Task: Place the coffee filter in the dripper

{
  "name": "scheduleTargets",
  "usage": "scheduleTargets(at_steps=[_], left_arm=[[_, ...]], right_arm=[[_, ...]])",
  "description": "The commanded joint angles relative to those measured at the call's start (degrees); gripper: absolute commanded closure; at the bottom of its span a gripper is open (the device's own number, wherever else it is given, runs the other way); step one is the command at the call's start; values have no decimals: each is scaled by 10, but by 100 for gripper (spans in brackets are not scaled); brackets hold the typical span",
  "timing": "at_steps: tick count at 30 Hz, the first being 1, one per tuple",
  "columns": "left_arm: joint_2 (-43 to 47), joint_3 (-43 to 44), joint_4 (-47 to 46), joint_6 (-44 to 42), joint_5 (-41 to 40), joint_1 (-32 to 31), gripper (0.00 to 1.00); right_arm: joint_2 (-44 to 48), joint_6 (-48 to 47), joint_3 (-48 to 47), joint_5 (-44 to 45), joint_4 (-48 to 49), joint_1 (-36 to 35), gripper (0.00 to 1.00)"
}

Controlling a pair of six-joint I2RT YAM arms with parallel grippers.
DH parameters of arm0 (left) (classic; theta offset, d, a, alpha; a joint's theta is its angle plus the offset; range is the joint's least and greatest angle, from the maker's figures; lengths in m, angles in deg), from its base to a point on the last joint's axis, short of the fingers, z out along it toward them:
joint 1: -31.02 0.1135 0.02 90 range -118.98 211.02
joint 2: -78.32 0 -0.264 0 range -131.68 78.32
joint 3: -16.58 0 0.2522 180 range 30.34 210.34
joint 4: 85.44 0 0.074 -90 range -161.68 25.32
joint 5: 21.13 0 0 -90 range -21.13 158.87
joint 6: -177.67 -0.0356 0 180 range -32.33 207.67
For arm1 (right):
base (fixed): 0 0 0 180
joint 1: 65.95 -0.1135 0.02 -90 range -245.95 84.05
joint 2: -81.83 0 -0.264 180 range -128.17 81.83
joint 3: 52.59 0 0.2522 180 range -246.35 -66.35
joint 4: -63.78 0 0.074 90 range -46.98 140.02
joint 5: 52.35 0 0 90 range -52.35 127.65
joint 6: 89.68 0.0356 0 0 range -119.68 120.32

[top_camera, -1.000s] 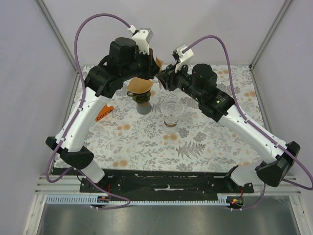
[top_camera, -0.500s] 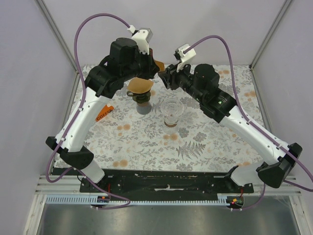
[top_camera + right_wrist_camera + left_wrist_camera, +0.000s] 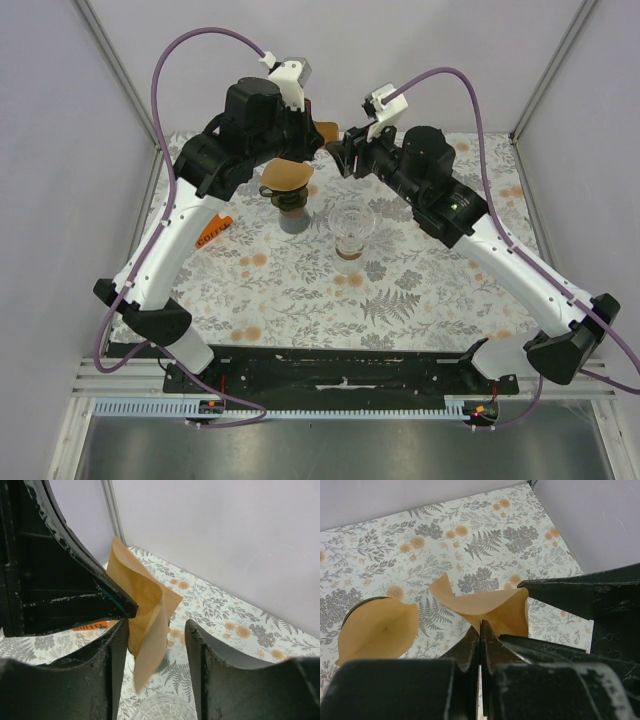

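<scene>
A brown paper coffee filter (image 3: 485, 605) hangs in the air at the back of the table, and my left gripper (image 3: 480, 626) is shut on its lower edge. In the right wrist view the filter (image 3: 145, 612) hangs between the spread fingers of my right gripper (image 3: 152, 647), which is open and close to it on the left side. The clear glass dripper (image 3: 352, 225) stands mid-table below both grippers, and its rim (image 3: 160, 711) shows under the filter. From above, the left gripper (image 3: 318, 140) and right gripper (image 3: 345, 152) meet at the filter (image 3: 328, 128).
A stack of brown filters (image 3: 288, 176) rests on a dark holder (image 3: 293, 217) left of the dripper. An orange coffee packet (image 3: 213, 235) lies at the left on the floral tablecloth (image 3: 400, 290). Purple walls and metal frame posts surround the table.
The right gripper has opened wider and shifted slightly up and back around the filter. The left gripper holds the filter in the same place.
</scene>
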Motion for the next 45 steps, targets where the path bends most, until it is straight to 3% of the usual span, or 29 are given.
scheduleTargets(at_steps=[1, 5, 19, 23, 26, 31, 35, 37, 41, 45], left_arm=[[9, -1, -10, -18, -11, -1, 98], [9, 0, -11, -19, -10, -2, 98], [-3, 13, -16, -24, -12, -1, 98], [-6, 9, -19, -39, -22, -1, 98], [-3, -7, -29, -82, -76, 0, 98], [-2, -36, -42, -138, -129, 0, 98], [-7, -50, -55, -155, -139, 0, 98], [-8, -54, -62, -148, -122, 0, 93], [-13, -44, -77, -132, -80, 0, 64], [-18, -39, -79, -128, -60, 0, 53]], right_arm=[[3, 13, -37, -17, 20, 17, 48], [-14, 18, -45, -22, 16, 22, 55], [-63, -4, -54, -28, 28, 22, 51], [-82, -28, -64, 3, 32, 22, 67], [-75, -41, -57, 41, 34, 26, 82], [-55, -64, -39, 91, 35, 34, 100], [-48, -50, -36, 71, 34, 34, 100], [-55, -36, -38, 53, 29, 33, 100], [-63, -15, -46, 25, 21, 31, 100], [-63, 14, -51, 13, 20, 32, 100]])
